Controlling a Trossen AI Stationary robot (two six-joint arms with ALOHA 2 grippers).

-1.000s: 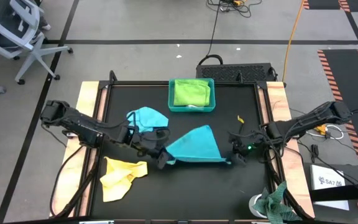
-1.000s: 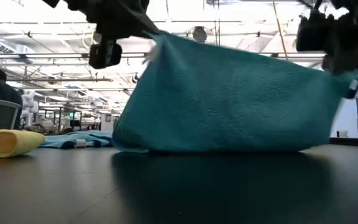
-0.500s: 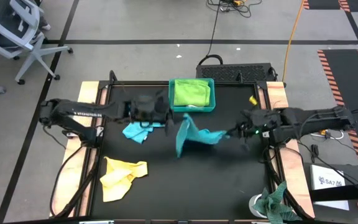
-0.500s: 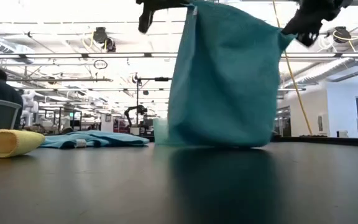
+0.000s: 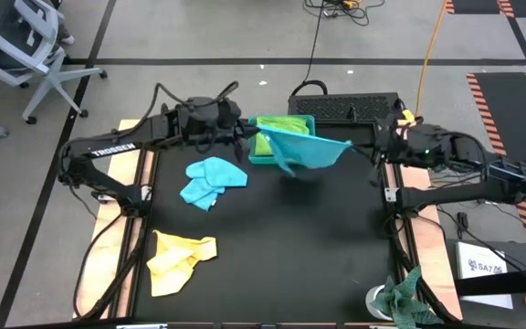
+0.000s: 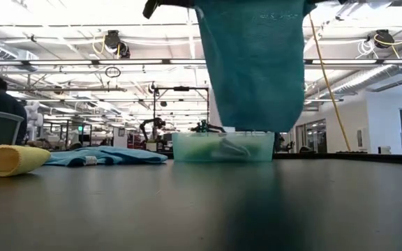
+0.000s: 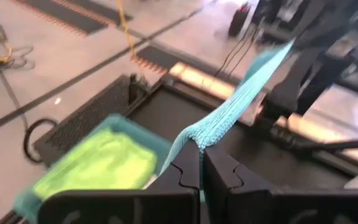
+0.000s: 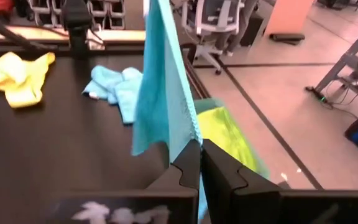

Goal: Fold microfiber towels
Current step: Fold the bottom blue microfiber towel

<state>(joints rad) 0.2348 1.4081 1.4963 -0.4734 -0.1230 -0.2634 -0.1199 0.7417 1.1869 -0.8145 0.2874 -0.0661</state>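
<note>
A turquoise towel (image 5: 305,150) hangs between my two grippers over the table's far part, in front of the teal tray (image 5: 281,159). In the low view the towel (image 6: 253,63) hangs clear of the table. My left gripper (image 5: 252,137) is shut on its left upper corner. My right gripper (image 5: 358,144) is shut on its right upper corner. A lime green towel (image 5: 279,131) lies in the tray. A crumpled light blue towel (image 5: 210,178) and a crumpled yellow towel (image 5: 179,259) lie on the table at the left. My left gripper pinches the towel's upper corner (image 7: 205,135) between its two fingers, roughly level, from the table's left. The upper edge (image 7: 247,81) runs taut to the other gripper. My right gripper pinches the opposite upper corner (image 8: 190,135) between its two fingers, from the table's right. The towel hangs below its upper edge, clear of the table.
The teal tray stands at the far edge in the middle, just behind the hanging towel. A mottled green-and-white rag (image 5: 407,298) lies off the table's near right corner. The dark tabletop (image 5: 309,247) shows bare in the middle and at the right.
Both grippers have gone up and toward the table's far edge, still shut on the turquoise towel. The towel, whose lower part lay on the table a second ago, is lifted clear and now hangs in front of the tray, its upper edge drawn taut.
</note>
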